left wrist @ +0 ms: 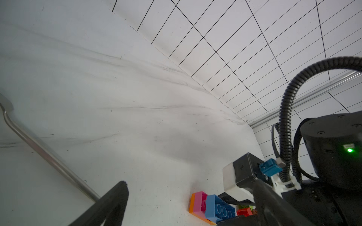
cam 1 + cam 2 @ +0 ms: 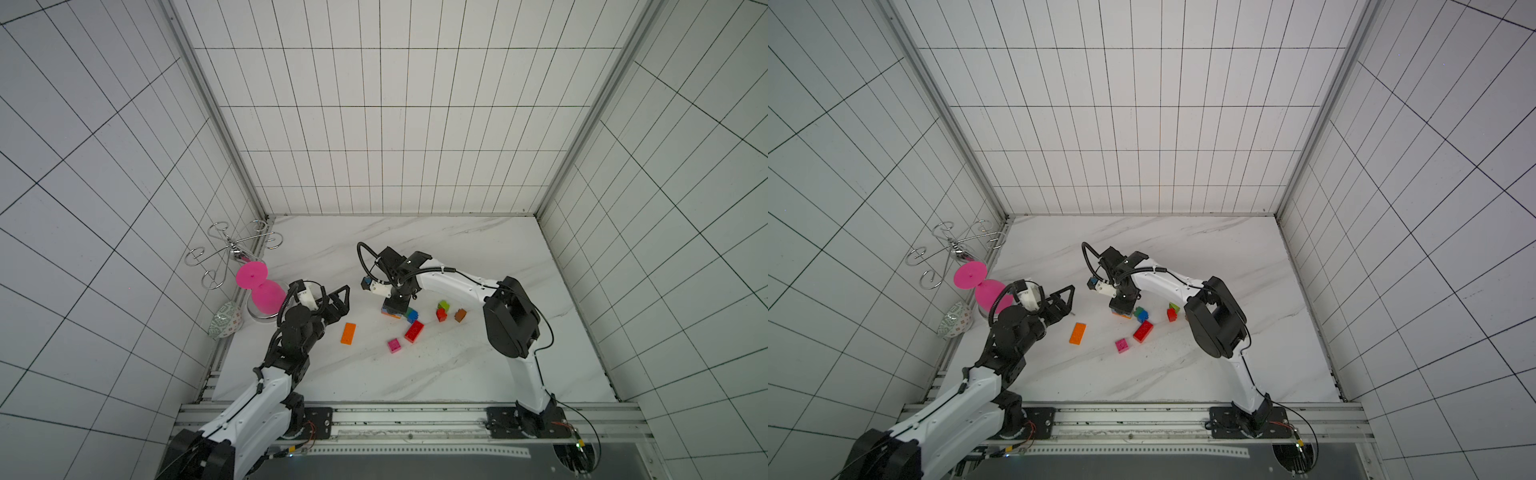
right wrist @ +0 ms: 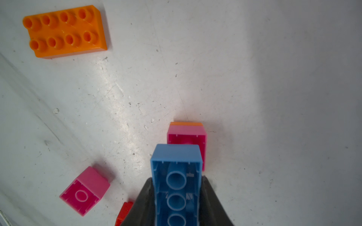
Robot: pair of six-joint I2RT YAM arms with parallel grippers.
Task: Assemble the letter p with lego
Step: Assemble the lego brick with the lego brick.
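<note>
Pink plastic, the hourglass cup (image 2: 262, 289) sits at the table's (image 2: 457, 374) 9 o'clock edge beside a wire rack (image 2: 232, 249); its inside cannot be seen. Near the table's centre the right hand (image 3: 177, 195) points down, clenched on a blue brick (image 3: 176, 156). The brick's hollow underside faces the wrist camera, and its end is against a pink brick (image 3: 186, 130) seated on an orange piece (image 3: 185, 123). The left hand (image 2: 336, 301) hovers at 9 o'clock from it, released wide and holding nothing. Loose lego lies around: an orange plate (image 2: 348, 333) at 7 o'clock, a loose pink brick (image 2: 394, 345) at 6, a red brick (image 2: 414, 331) at 5, and 3 small bricks, green (image 2: 443, 306), red and brown, at 3.
</note>
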